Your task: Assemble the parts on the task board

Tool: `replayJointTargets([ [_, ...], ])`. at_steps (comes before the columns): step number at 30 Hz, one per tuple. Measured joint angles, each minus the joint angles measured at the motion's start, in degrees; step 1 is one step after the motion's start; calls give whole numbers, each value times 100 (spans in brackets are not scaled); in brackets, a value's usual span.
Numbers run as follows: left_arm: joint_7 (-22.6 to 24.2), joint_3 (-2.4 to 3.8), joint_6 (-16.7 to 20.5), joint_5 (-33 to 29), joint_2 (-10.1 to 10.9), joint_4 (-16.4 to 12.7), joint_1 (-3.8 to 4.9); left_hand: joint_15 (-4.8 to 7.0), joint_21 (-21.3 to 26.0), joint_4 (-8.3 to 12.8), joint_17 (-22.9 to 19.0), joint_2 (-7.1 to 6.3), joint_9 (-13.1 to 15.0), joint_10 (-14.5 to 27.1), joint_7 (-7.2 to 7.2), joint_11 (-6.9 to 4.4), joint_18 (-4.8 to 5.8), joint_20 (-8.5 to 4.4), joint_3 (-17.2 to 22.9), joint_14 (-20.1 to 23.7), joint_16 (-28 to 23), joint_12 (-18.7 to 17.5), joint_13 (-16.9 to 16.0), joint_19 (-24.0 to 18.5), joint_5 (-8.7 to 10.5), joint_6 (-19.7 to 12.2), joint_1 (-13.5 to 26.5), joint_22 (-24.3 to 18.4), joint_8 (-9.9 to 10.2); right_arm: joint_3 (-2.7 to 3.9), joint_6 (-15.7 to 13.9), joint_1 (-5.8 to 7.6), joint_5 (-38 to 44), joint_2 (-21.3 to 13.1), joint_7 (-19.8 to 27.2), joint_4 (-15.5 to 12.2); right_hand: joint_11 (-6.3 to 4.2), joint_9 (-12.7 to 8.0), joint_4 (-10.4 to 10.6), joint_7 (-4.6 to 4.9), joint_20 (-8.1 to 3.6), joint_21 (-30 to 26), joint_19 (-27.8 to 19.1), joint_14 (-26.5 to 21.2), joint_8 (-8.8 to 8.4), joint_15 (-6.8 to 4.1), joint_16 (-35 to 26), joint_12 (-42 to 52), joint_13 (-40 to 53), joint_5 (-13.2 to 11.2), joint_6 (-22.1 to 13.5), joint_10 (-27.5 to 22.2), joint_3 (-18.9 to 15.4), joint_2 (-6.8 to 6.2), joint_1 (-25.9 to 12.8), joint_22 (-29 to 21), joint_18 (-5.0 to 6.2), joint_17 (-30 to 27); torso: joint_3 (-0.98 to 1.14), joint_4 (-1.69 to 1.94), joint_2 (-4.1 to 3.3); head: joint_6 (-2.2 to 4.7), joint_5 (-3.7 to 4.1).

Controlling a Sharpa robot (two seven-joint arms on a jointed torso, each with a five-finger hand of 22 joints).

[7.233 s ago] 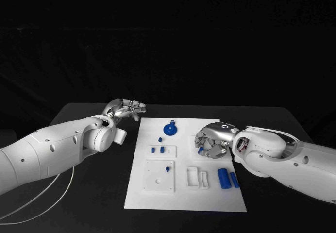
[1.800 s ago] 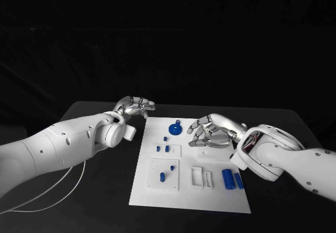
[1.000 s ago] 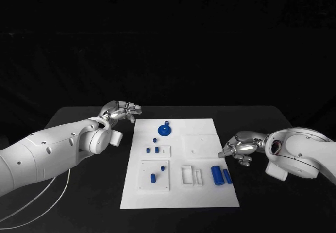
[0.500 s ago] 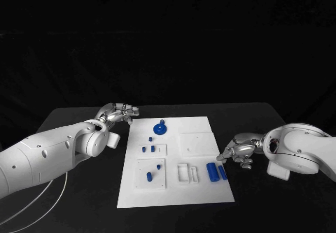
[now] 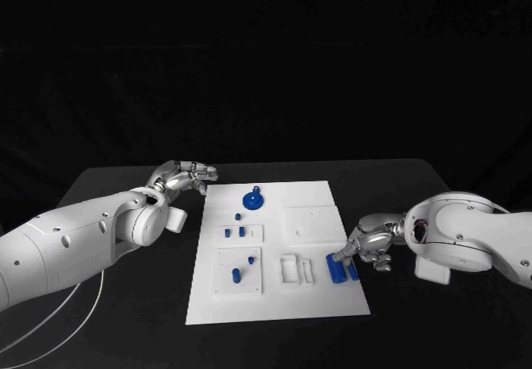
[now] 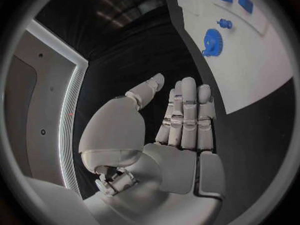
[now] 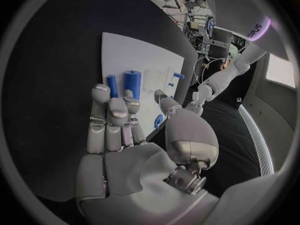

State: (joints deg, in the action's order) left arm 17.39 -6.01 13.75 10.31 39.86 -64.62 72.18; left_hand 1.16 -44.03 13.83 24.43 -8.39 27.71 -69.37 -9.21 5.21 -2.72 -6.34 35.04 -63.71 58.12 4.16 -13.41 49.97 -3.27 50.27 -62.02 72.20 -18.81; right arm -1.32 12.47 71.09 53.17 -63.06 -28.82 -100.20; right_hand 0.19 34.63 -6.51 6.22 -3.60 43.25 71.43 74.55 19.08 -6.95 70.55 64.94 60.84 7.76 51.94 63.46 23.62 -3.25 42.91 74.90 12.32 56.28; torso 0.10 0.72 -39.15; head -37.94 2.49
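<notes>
Right hand (image 5: 368, 244) has moved in, fingers reaching the blue cylinders (image 5: 343, 268).

Head looks down; wrist cameras close — all share task board (image 5: 277, 254).

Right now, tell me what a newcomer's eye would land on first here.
The long white task board on the black table, dotted with small blue parts, stands out first. A round blue gear-like piece sits near its far end. At the board's right edge the silver right hand reaches toward two blue cylinders; the left hand hangs off the board's far left corner.
</notes>
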Motion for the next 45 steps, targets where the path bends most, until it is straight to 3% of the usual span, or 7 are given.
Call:
replayJointTargets([
  [4, 10, -1, -19, -6, 6, -2, 0, 0, 13, -54, 13, -71, 0, 0, 0, 0, 0, 0, -102, 0, 0, 0, -3, 0, 28, 0, 123, 11, 0, -50, 52, -2, 98, 47, -45, -13, -23, 3, 0, -22, 0, 0, 0, 0, 0, 0, 0, 0, 6, 0, 22, 22, 0, 0, 0, 0, 0, 4, -7, 0, 3, -12, 5],
  [14, 19, 0, -61, -16, -9, 0, 0, 0, 37, 71, 48, 21, 6, 30, 0, 12, 1, -21, -467, 0, -23, 0, -14, -22, 28, -43, 304, 44, 0, -142, 112, -1, 541, 181, -96, -73, -32, 5, -10, -31, 2, 21, -1, -11, 0, -11, 0, 0, 5, 0, 32, 32, -10, 0, 0, 0, -1, 9, -13, 5, -2, -51, -70],
  [32, 30, 0, -79, -22, -16, -10, -1, 0, 59, 74, 66, 19, 11, 30, 0, 10, 2, -20, -574, 0, -23, 0, -19, -23, 28, -43, 347, 48, 0, -192, -218, -2, 765, 543, -111, -124, -43, 10, -47, -33, 10, 21, -12, -17, -54, -17, 0, -26, 14, 0, 33, 43, -47, -26, -26, 0, 0, 14, -22, 0, -7, -65, -98],
  [39, 30, 0, -79, -23, -10, -20, -1, 0, 59, 74, 66, 19, 11, 29, 0, 9, 2, -19, -573, 0, -23, 0, -18, -23, 27, -43, 347, 48, 0, -363, -278, -5, 751, 668, -145, -27, -44, -26, -47, -33, -11, 45, -36, -18, -156, -17, 0, -48, 29, 0, 33, 43, -47, -15, -76, 0, -2, 20, -32, 3, -8, -63, -97],
  [45, 28, 0, -80, -21, -2, -22, -1, 0, 59, 74, 66, 19, 10, 29, 0, 9, 1, -10, -573, 0, -44, 0, -23, -31, 27, -43, 347, 47, 0, -387, -277, 13, 749, 744, -151, 61, -42, -12, -47, -63, -10, 45, -38, -17, -166, -17, 0, -50, 35, 23, 63, 40, -47, 8, -99, 0, -1, 20, -33, 7, -8, -75, -112],
])
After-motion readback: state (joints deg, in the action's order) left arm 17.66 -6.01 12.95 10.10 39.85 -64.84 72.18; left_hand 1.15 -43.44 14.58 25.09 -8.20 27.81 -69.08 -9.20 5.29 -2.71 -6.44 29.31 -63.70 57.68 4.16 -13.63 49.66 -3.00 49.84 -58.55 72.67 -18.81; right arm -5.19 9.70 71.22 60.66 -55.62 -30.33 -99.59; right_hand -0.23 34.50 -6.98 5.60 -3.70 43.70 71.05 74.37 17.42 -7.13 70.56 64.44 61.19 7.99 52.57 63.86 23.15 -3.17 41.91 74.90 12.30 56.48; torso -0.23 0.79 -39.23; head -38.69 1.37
